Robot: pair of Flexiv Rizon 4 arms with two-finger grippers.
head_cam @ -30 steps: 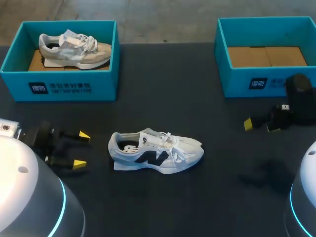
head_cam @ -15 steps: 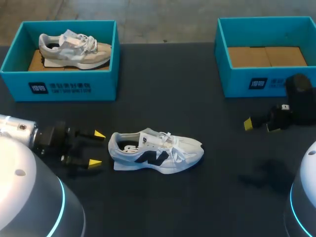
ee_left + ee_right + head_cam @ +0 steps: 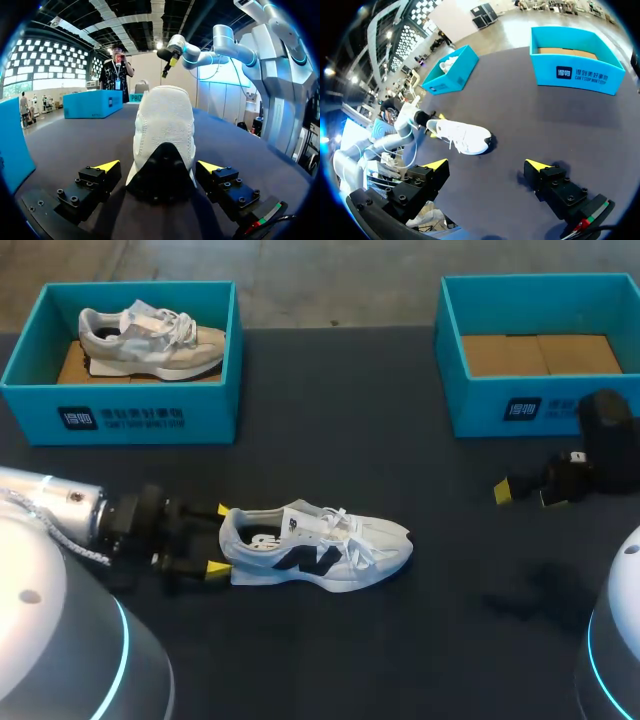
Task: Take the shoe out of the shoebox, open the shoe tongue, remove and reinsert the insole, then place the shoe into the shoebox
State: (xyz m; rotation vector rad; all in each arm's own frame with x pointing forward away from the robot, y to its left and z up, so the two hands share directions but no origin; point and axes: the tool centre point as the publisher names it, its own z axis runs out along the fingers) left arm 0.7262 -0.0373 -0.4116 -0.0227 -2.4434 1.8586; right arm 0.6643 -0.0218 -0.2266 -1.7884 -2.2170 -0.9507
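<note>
A white shoe (image 3: pixel 315 548) with a dark side logo lies on its sole mid-table, toe pointing right. My left gripper (image 3: pixel 218 539) is at its heel, open, one yellow tip on each side. In the left wrist view the heel (image 3: pixel 162 145) sits between the fingers of the left gripper (image 3: pixel 157 166), with small gaps on both sides. My right gripper (image 3: pixel 527 492) hangs open and empty at the right, in front of the empty teal shoebox (image 3: pixel 540 405). From the right wrist view the shoe (image 3: pixel 462 136) lies well ahead of the right gripper (image 3: pixel 490 165).
A second teal shoebox (image 3: pixel 140 415) at the back left holds a grey shoe (image 3: pixel 150 338). The empty box (image 3: pixel 577 70) has a cardboard floor. The table top is dark cloth.
My left arm has slid rightward along the table until its open fingers straddle the shoe's heel. The shoe and the right arm have not moved.
</note>
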